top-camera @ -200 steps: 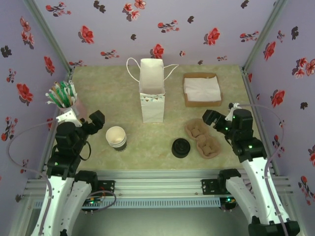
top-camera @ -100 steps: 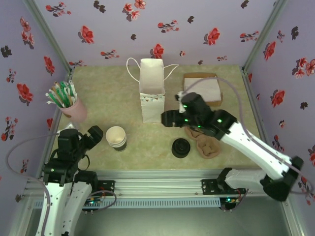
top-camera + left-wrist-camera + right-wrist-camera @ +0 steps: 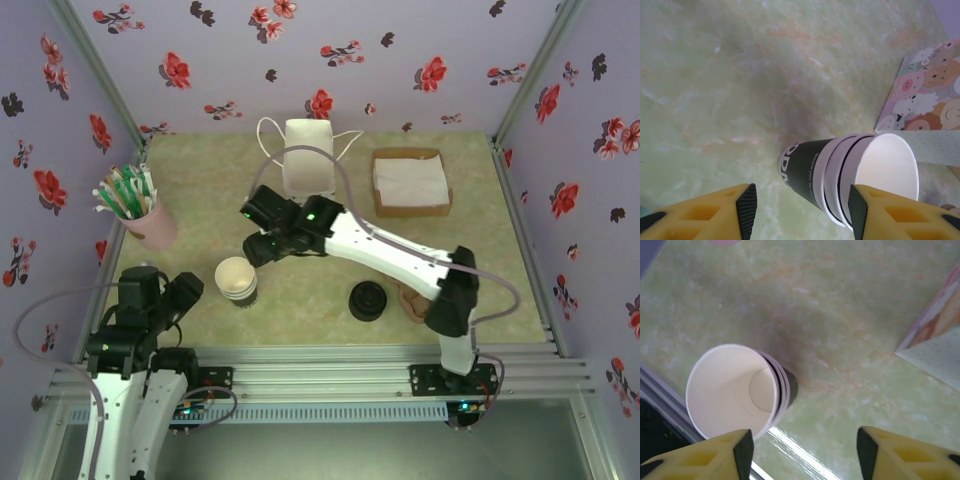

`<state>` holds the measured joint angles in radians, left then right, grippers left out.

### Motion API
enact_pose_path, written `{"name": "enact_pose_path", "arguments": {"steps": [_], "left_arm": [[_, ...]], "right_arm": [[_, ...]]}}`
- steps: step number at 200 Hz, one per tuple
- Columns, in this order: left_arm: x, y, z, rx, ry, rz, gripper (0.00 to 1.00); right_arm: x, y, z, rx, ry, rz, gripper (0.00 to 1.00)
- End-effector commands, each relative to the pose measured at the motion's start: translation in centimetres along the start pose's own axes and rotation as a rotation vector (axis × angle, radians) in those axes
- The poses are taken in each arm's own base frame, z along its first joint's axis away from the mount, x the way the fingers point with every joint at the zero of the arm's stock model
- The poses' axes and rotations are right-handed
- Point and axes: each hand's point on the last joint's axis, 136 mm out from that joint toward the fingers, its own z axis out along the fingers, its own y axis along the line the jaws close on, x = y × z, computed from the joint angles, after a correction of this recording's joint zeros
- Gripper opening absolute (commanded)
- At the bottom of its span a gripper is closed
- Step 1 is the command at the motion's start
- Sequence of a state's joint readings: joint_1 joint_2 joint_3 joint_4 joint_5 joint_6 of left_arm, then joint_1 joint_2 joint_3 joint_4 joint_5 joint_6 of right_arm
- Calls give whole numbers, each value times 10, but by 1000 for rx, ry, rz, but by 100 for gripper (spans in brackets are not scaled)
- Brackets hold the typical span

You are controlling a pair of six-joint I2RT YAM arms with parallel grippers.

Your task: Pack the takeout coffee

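Top external: right gripper [image 3: 254, 229] hovers just beyond the far side of the lidless cup stack [image 3: 236, 279], left gripper [image 3: 191, 288] just left of it. Both are half-spread and empty.

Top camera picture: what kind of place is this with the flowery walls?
Probably a pretend coffee counter for robots, not a real café. Clues: a stack of paper cups, a paper bag and a pot of straws.

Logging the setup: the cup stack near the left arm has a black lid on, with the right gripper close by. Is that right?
Not quite. The cup stack has no lid: the right wrist view looks straight into its open cream inside. The right gripper is close by.
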<state>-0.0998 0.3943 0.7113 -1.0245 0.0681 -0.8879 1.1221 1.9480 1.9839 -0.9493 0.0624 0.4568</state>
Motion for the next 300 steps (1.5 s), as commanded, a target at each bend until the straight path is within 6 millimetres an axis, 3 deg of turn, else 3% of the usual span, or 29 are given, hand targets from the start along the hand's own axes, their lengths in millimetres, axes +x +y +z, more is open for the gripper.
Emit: {"name": "enact_pose_path", "arguments": {"steps": [1,46,157,221,300], "left_arm": [[18,-3,12,32,105,-37,48],[35,-1,29,68,201,-86,35],[42,-2,47,123,274,-122,34],[42,-4,48,136,280,-119,35],[43,-5,51,146,286,-109,35]], "right_arm": [[4,6,4,26,62,-41,53],[2,17,28,20,113,-59,42],[13,24,61,12,188,-67,34],[16,27,69,3,201,-67,31],[13,27,66,6,195,-62,18]]}}
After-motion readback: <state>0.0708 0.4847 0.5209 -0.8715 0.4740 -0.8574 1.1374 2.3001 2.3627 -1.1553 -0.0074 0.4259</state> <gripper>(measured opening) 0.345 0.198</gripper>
